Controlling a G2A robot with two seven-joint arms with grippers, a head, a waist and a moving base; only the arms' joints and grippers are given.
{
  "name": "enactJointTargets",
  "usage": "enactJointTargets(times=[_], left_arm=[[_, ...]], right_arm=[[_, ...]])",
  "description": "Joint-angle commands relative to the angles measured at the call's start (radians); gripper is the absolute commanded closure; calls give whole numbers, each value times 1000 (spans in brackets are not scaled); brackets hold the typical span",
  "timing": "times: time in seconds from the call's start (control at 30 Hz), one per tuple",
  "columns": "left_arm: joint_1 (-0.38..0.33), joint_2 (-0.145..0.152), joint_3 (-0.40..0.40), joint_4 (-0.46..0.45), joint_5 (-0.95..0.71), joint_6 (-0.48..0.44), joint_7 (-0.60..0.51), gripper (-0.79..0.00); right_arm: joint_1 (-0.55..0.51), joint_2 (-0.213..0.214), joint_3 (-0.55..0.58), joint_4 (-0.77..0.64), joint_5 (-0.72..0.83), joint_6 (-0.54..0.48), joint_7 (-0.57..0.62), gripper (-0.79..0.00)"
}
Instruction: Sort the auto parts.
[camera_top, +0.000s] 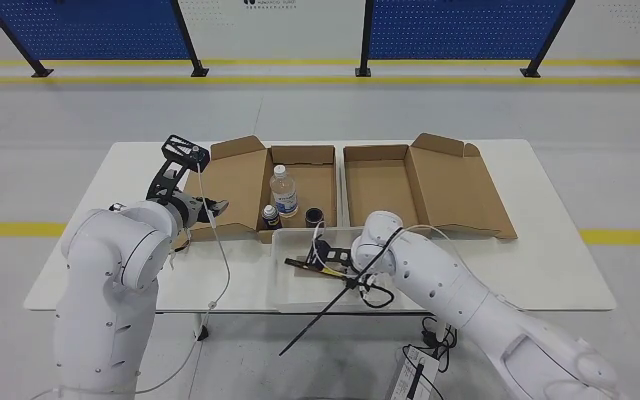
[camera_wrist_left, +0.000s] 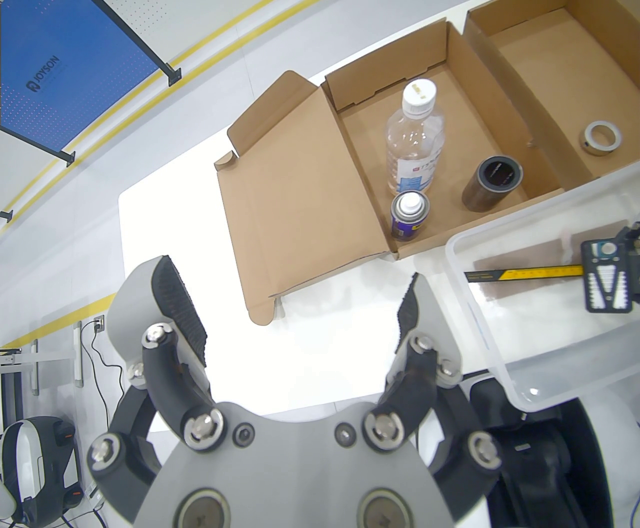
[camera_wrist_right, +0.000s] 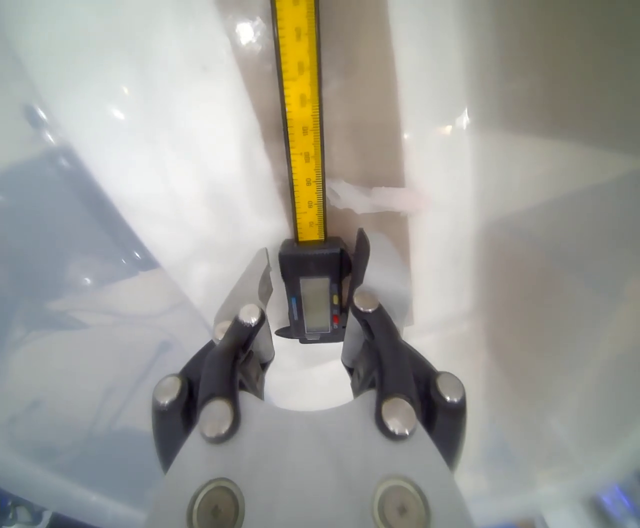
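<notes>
Pincers apart: my right pincer (camera_wrist_right: 312, 260) sits low inside the clear bin (camera_top: 278, 272). It is narrow and brackets the display head of the digital caliper (camera_wrist_right: 302, 165), touching on one side with a slim gap on the other. The caliper lies flat on the bin floor.

My left pincer (camera_wrist_left: 292, 280) hangs wide above the white tabletop (camera_wrist_left: 165, 215), near the left cardboard box (camera_wrist_left: 280, 200), which holds a water bottle (camera_wrist_left: 415, 145), a small can (camera_wrist_left: 410, 215) and a dark cylinder (camera_wrist_left: 492, 182). A metal ring (camera_wrist_left: 603, 137) rests in the right box (camera_wrist_left: 540, 80).

Blue panels (camera_top: 90, 28) and yellow floor lines (camera_top: 300, 78) lie beyond.
</notes>
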Motion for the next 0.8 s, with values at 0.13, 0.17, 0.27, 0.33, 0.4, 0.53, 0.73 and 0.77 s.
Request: enactJointTargets(times=[0.13,0.17,0.27,0.33,0.4,0.53,0.73,0.77], left_arm=[[0,0,0,0,0,0,0,-785],[0,0,0,0,0,0,0,-785],[0,0,0,0,0,0,0,-785],[0,0,0,0,0,0,0,-785],[0,0,0,0,0,0,0,-785],[0,0,0,0,0,0,0,-785],[0,0,0,0,0,0,0,-785],[0,0,0,0,0,0,0,-785]], right_arm=[[7,-8,-7,17,1,-4,-4,0],[8,-9,-7,19,1,-4,-4,0],[9,-12,-6,19,3,-1,-4,0],[10,-12,-2,14,7,1,-6,0],[10,-11,6,8,14,4,-11,0],[9,-7,22,-10,23,3,-11,0],[-7,6,57,-58,43,9,-20,0],[-10,9,62,-67,41,8,-14,0]])
